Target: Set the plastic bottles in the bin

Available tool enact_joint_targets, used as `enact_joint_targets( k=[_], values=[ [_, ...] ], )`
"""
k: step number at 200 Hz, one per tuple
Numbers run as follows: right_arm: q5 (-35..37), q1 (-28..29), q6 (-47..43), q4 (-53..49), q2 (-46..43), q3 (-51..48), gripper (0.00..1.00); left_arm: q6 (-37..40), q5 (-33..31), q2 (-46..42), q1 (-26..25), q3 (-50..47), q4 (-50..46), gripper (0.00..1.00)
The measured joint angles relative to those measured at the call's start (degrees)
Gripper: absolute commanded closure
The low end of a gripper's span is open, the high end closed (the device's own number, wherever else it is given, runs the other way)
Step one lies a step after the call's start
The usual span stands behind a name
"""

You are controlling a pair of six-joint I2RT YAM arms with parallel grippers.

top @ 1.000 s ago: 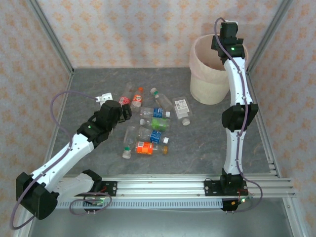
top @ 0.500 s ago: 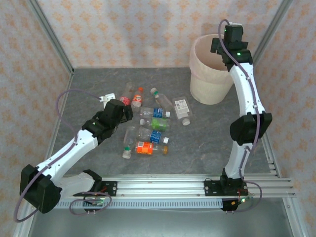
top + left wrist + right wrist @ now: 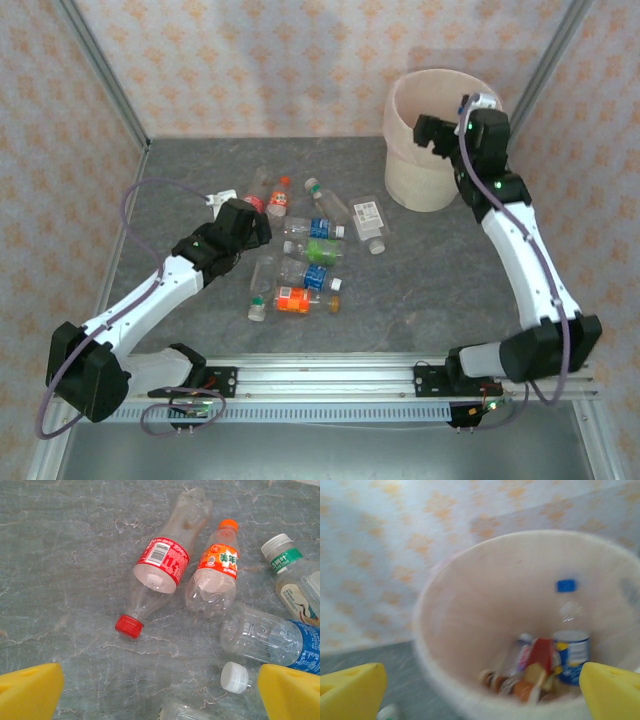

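Pincers: two, both spread wide, nothing held. Left gripper (image 3: 254,222) sits low at the 9 o'clock edge of the bottle scatter. Right gripper (image 3: 430,135) hangs above the bin's mouth, its arm (image 3: 520,250) reaching in from the 5 o'clock side.

Table (image 3: 440,270): one, grey stone-look top.

Bin (image 3: 415,185): one, cream-white, upright, at 1 o'clock on the table. Right wrist view is blurred. Inside, one blue-capped bottle (image 3: 568,640) stands at 4 o'clock, with a red-and-orange jumble (image 3: 520,675) at the bottom. At least three in there, exact count unclear.

Plastic bottles (image 3: 312,252) on the table: about ten, lying in one loose cluster near centre, at 7 o'clock from the bin, the nearest one close to it. Left wrist view gives two whole ones and two cut off at the right edge:
- red-label bottle (image 3: 159,565), red cap
- orange-label bottle (image 3: 216,570), just beside it at 3 o'clock
- green-label bottle (image 3: 290,572), white cap, at 2 o'clock
- blue-label bottle (image 3: 272,642), white cap, at 4 o'clock

Part of a fifth (image 3: 182,711) shows at 6 o'clock.
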Motion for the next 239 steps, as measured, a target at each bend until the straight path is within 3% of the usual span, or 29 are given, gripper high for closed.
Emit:
enact_joint_targets(
  k=[47,95,138,239],
  values=[
    [-8.2,9.7,-0.6,1.5,-10.1,-11.5,0.01,-2.6,0.0,0.2,1.4,0.0,0.0,0.00],
    [-12.3,13.9,0.4,2.9,-8.4,-23.3,0.01,-5.7,-0.4,0.7,2.3,0.0,-0.2,0.00],
    [-6.5,14.9,3.1,2.4,2.8,-24.8,0.01,-7.2,-0.9,1.7,2.6,0.4,-0.7,0.00],
    [0.5,14.6,-1.6,-4.1,26.9,-9.8,0.01,-8.2,-2.1,1.6,3.3,0.7,-2.0,0.00]
  ],
)
